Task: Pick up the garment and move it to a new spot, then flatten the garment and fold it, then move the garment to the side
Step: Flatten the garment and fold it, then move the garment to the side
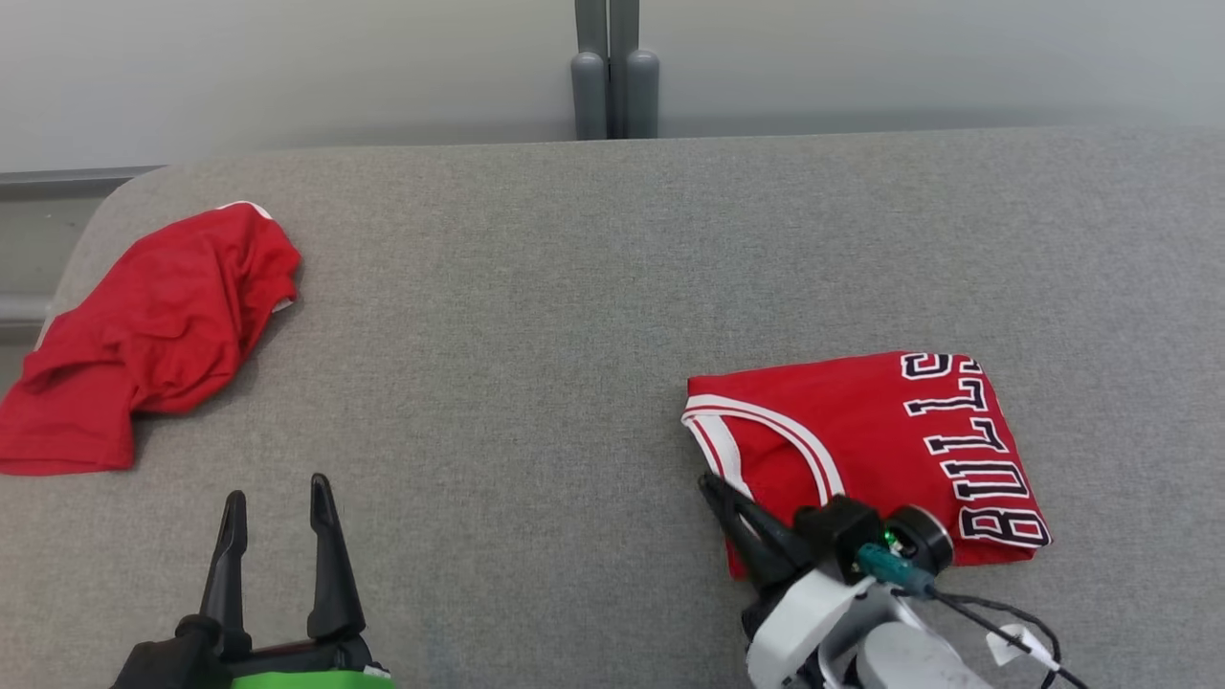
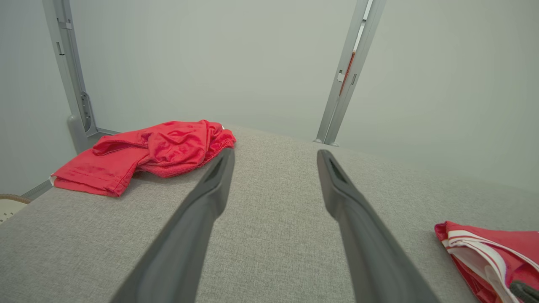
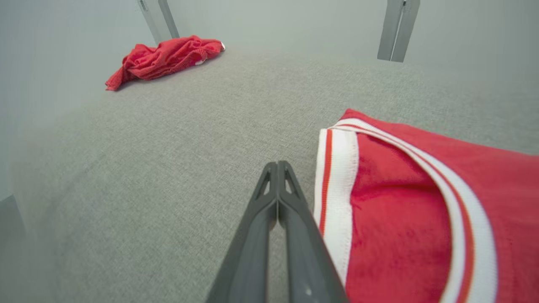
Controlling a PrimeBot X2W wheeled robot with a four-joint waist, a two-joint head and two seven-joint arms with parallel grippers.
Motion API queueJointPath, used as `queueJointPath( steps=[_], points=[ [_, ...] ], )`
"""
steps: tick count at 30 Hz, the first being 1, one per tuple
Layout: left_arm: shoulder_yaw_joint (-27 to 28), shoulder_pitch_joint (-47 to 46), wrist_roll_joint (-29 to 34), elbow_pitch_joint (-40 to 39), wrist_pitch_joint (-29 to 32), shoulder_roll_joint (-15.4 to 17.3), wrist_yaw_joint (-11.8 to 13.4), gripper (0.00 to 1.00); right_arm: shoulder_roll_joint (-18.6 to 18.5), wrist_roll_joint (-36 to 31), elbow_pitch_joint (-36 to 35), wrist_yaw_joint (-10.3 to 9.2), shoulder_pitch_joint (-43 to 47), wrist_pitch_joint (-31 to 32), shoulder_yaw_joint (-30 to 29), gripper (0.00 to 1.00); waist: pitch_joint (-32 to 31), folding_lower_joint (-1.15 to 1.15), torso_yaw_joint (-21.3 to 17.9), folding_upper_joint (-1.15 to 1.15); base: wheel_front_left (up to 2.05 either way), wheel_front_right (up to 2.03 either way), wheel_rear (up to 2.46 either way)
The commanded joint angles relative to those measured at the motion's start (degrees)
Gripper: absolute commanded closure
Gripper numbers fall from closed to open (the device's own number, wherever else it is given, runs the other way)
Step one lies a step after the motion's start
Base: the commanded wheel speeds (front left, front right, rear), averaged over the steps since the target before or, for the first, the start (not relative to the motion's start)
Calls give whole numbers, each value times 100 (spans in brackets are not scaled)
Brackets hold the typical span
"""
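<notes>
A red jersey (image 1: pixel 861 450) with white trim and "BULLS" lettering lies folded into a neat rectangle on the right of the grey table (image 1: pixel 574 287). My right gripper (image 1: pixel 708 481) is shut with nothing between its fingers. In the right wrist view its tips (image 3: pixel 277 164) sit low over the cloth-covered surface, just beside the jersey's (image 3: pixel 421 210) striped edge. A second red garment (image 1: pixel 153 335) lies crumpled at the far left. My left gripper (image 1: pixel 278 490) stands open and empty near the front edge, pointing over bare table to the right of that crumpled garment (image 2: pixel 156 151).
Grey posts (image 1: pixel 612 86) stand behind the table's far edge against a pale wall. The table's far left corner is rounded, and the crumpled garment lies close to that edge. A black cable (image 1: pixel 995 622) trails from my right wrist.
</notes>
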Motion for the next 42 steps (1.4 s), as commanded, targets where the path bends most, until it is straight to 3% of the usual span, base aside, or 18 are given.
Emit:
queueJointPath(
  steps=[1, 8, 9, 10, 11, 12, 13, 19, 24, 35, 39, 42],
  points=[
    [47, -46, 15, -33, 0, 11, 18, 0, -35, 21, -190, -4, 29, -15, -141, 100, -55, 0, -51, 0, 0, 0, 0],
    [233, 68, 132, -181, 0, 11, -76, 0, -434, -83, -1458, -4, 762, -15, -1468, 100, -350, 0, -272, 0, 0, 0, 0],
    [261, 115, 165, -175, -1, 11, -95, 0, -512, -46, -1612, -3, 884, -15, -1646, 92, -410, 0, -323, 0, 0, 0, 0],
    [288, 152, 196, -168, -1, 11, -119, 0, -593, -23, -1720, -3, 977, -15, -1753, 82, -443, 0, -362, 0, 0, 0, 0],
    [320, 203, 250, -139, -1, 11, -152, 0, -730, -56, -1820, -3, 1074, -15, -1877, 58, -496, 0, -415, 0, 0, 0, 0],
    [319, 240, 290, -108, 0, 10, -200, 0, -813, -67, -1882, -4, 1157, -15, -2008, 53, -519, 0, -445, 0, 0, 0, 0],
    [332, 269, 367, -63, 0, 10, -262, 0, -868, -30, -1957, -4, 1246, -15, -2191, 0, -534, 0, -475, 0, 0, 0, 0],
    [409, 420, 607, 287, 0, 11, -634, 0, -1098, 73, -1930, -3, 1626, -15, -2952, 0, -610, 0, -559, 0, 0, 0, 0],
    [567, 468, 537, 477, -1, 11, -683, 0, -1033, 125, -1732, -3, 1738, -15, -3183, 0, -614, 0, -568, 0, 0, 0, 0],
    [571, 387, 531, 551, -1, 11, -711, 0, -946, 368, -1527, -3, 1526, -15, -3008, 0, -525, 0, -487, 0, 0, 0, 0],
    [539, 276, 495, 531, 0, 11, -675, 0, -1215, 1105, -1025, -4, 1073, 87, -2557, 0, -355, 0, -439, 0, 0, 0, 0],
    [441, 214, 467, 590, -1, 11, -662, 0, -1482, 1713, -691, -2, 611, 816, -2065, 0, -245, 0, -373, 0, 0, 0, 0]
  ],
)
